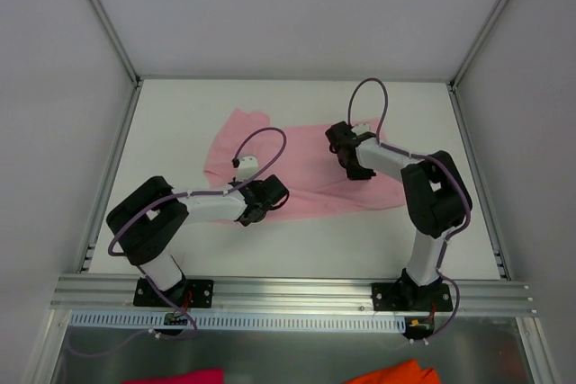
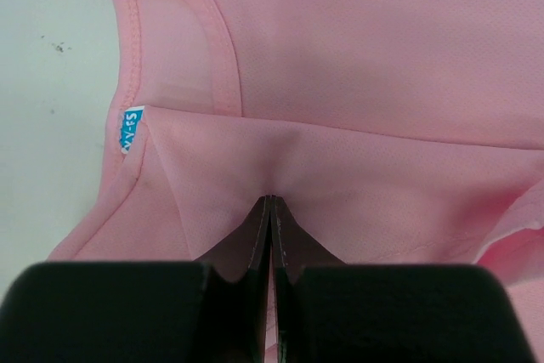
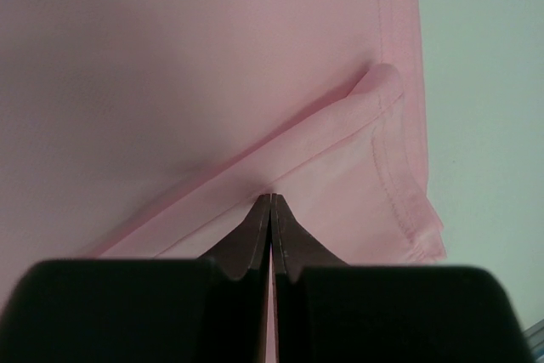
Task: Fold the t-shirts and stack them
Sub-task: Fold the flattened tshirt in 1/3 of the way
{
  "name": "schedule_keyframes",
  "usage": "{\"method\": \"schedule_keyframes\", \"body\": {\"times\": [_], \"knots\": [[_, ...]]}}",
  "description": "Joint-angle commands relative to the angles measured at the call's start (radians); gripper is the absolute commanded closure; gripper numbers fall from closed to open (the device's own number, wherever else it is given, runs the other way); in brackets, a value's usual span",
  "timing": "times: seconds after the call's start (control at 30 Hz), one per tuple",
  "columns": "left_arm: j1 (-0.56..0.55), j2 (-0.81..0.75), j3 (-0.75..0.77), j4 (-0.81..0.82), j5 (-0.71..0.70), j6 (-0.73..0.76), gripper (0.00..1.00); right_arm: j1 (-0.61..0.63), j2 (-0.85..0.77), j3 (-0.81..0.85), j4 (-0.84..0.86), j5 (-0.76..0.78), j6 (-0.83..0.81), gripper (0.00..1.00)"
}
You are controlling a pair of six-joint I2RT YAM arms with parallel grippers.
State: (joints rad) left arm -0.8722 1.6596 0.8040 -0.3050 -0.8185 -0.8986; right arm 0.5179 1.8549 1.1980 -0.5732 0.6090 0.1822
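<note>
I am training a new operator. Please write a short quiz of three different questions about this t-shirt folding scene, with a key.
1. True or false: the left gripper stands wide open.
2. What does the right gripper pinch? A) a fold of the pink t-shirt B) a sock C) nothing
3. Which camera view shows the neck label?
Key: 1 false, shut on the t-shirt; 2 A; 3 left wrist.
</note>
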Motion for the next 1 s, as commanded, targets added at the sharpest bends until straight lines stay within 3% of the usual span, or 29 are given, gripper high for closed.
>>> {"method": "schedule_keyframes", "body": {"times": [0.0,0.3,0.53,0.73,0.97], "knots": [[-0.019,-0.017,-0.037,-0.137,0.067,-0.051,1.0,-0.022,0.033,0.043,-0.005,-0.008,0.005,0.99],[-0.063,-0.037,-0.019,-0.232,0.05,-0.115,1.0,-0.082,0.072,0.078,0.035,-0.063,-0.039,0.94],[-0.099,-0.014,0.015,-0.33,0.021,-0.197,1.0,-0.119,0.16,0.208,-0.002,-0.075,-0.064,0.95],[-0.109,0.019,0.044,-0.368,0.01,-0.22,1.0,-0.124,0.159,0.262,0.067,0.015,-0.082,0.99],[-0.114,0.032,0.049,-0.359,0.004,-0.214,1.0,-0.125,0.043,0.186,0.194,0.113,-0.098,0.99]]}}
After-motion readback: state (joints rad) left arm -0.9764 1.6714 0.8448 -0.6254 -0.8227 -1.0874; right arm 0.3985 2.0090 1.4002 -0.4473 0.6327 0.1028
